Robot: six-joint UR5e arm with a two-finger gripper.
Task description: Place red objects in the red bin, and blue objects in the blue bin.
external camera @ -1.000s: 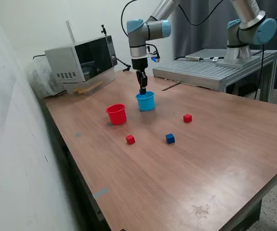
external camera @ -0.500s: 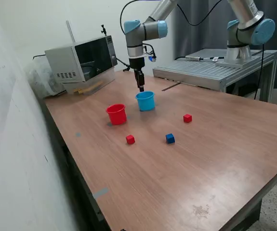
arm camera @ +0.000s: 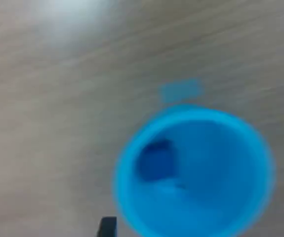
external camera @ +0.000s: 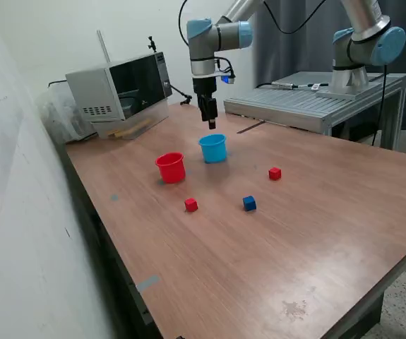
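Pincer [external camera: 209,124] hangs above blue bin [external camera: 213,148] — dark cube [arm camera: 155,160] inside.

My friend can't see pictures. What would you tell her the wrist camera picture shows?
A blurry look straight down into the light blue bin, with one dark blue cube lying inside it. The bin stands on a brown wooden table.
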